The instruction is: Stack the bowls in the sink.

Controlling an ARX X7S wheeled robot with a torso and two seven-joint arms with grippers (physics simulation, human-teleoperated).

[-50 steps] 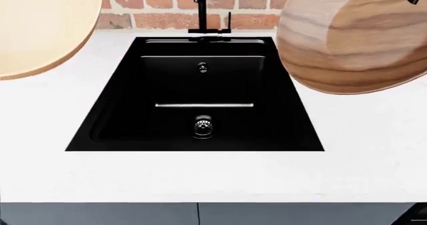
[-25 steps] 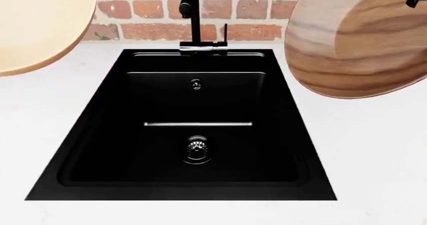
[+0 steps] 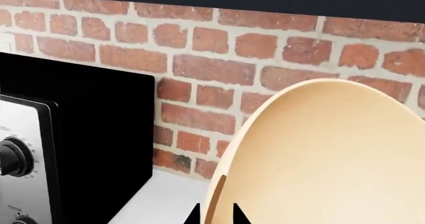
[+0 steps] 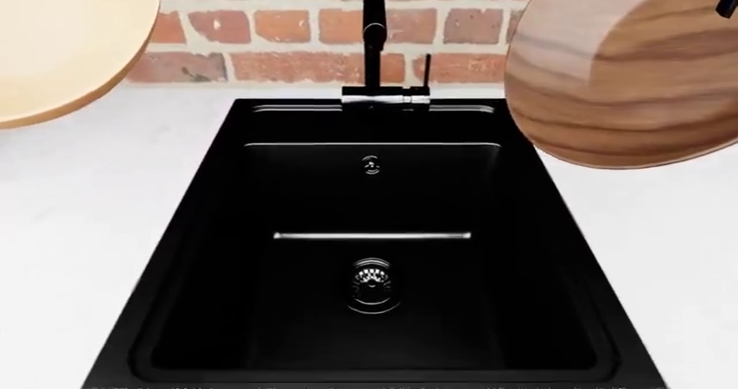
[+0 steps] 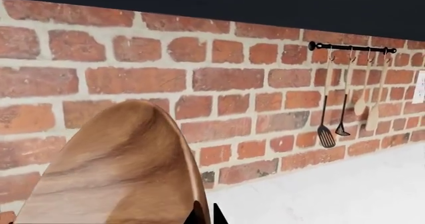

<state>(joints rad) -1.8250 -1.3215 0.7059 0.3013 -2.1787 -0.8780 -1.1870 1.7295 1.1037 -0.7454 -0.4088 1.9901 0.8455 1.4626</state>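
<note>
Up above the counter (image 4: 81, 225), both bowls are hanging in the air on either side of the sink (image 4: 207, 259). Cream bowl (image 4: 64, 39) is sitting at the head view's upper left, wood bowl (image 4: 628, 69) at the upper right, neither one touching the black basin below. Left gripper (image 3: 216, 215) is pinching the cream bowl's rim between its two dark tips, and right gripper (image 5: 204, 215) is doing the same on the wood bowl's edge. Faucet (image 4: 375, 47) is standing at the back by the brick wall (image 4: 265, 26). Drain (image 4: 374, 278) is showing on the sink floor.
</note>
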